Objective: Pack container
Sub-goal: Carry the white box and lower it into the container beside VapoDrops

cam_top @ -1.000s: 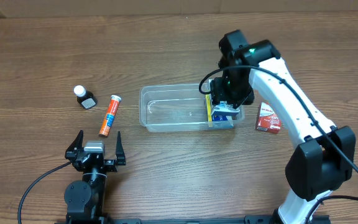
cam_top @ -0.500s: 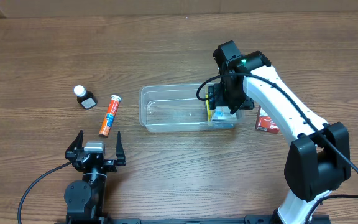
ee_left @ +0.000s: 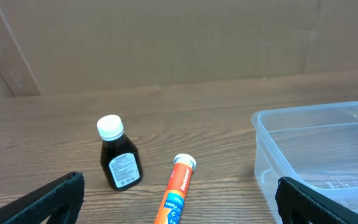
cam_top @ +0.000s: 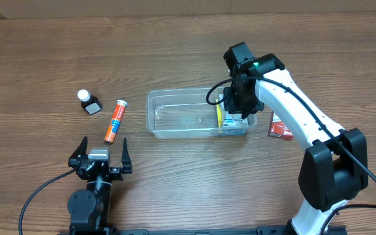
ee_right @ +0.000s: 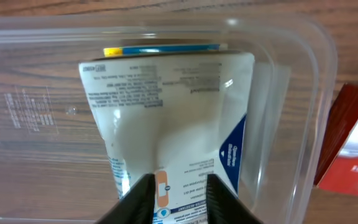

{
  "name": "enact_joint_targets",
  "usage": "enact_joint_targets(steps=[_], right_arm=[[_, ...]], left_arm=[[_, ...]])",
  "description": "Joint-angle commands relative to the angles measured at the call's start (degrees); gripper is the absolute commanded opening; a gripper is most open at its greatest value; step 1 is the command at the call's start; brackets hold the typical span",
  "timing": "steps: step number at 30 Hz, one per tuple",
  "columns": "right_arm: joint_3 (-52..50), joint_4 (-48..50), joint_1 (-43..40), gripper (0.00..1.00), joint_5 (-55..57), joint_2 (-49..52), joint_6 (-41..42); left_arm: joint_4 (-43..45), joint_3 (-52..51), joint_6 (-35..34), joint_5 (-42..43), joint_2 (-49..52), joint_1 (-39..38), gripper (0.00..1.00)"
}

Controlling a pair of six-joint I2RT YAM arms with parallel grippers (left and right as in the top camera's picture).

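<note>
The clear container [cam_top: 175, 114] lies at the table's middle. A white box with blue print [cam_top: 234, 119] rests in its right end. It fills the right wrist view as a white box [ee_right: 166, 118] inside the container [ee_right: 303, 74]. My right gripper [cam_top: 239, 104] hovers right over it. In that wrist view the right gripper [ee_right: 180, 186] has its jaws drawn close, over the box's printed face and not round it. My left gripper [cam_top: 100, 155] stands wide open near the front edge, nothing between its fingers [ee_left: 42, 199].
An orange tube [cam_top: 115, 121] and a small dark bottle with a white cap [cam_top: 89, 102] lie left of the container, just beyond my left gripper. A red box [cam_top: 281, 125] sits on the table right of the container.
My right gripper carried the white box down into the container's right end, let it go and drew its jaws together. The left arm has not moved.
</note>
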Motion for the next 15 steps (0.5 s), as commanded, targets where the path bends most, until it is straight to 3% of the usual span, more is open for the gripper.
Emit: enact_joint_targets(steps=[1,4,15], right_arm=[[-0.13,0.55,0.17,0.2,0.35,-0.98,0.2],[-0.15,1.01,0.17,0.15,-1.09,-0.94,0.26],[-6.45,7.43,0.22,0.15,-5.46,1.22,0.2]], left_arm=[[0.2,-0.26,0.96,0.76,-0.48,0.52,1.0],[0.2,-0.26,0.96,0.76,-0.48,0.52,1.0],[0.2,-0.26,0.96,0.79,-0.48,0.52,1.0]])
